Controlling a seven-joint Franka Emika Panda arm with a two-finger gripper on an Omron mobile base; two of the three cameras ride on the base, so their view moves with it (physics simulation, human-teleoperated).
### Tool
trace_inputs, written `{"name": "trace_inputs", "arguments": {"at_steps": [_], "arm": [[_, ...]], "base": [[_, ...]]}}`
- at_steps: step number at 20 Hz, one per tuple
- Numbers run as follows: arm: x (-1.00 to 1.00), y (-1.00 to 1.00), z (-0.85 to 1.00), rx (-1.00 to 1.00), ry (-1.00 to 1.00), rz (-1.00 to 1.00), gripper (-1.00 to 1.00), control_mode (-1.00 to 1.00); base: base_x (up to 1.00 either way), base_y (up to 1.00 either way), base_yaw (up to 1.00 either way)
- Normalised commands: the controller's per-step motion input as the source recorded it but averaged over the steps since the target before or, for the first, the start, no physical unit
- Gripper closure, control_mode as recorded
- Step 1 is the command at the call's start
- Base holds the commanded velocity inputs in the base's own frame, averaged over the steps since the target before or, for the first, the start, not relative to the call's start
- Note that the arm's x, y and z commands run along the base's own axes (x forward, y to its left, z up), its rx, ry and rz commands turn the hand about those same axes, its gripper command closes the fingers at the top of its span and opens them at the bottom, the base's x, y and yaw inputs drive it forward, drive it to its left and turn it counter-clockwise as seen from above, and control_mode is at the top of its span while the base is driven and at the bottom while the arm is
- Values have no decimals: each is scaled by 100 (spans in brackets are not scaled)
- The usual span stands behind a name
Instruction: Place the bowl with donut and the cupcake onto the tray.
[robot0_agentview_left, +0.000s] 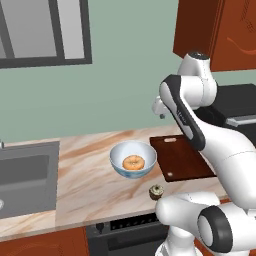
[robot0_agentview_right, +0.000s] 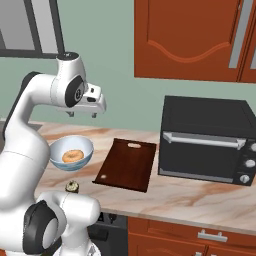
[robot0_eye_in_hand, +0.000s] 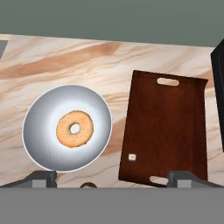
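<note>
Bowl upright on the marble surface, donut flat at its centre; cupcake nearer the front edge. Tray just beside the bowl — long axis running toward the wall. Tool high above, fingers fully spread, holding nothing.

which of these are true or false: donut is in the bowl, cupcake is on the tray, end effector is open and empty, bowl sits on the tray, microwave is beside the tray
1. The donut lies in the bowl. True.
2. The cupcake is on the tray. False: it stands on the counter, near the front edge.
3. The end effector is open and empty. True.
4. The bowl sits on the tray. False: it is on the counter beside the tray.
5. The microwave stands beside the tray. True.
</note>
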Motion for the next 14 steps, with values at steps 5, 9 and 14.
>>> {"name": "trace_inputs", "arguments": {"at_steps": [5, 9, 14], "arm": [[0, 0, 0, 0, 0, 0, -100, -100], [0, 0, 0, 0, 0, 0, -100, -100], [0, 0, -12, 0, 0, -1, -100, -100]], "base": [[7, 0, 0], [0, 0, 0], [0, 0, 0]]}}
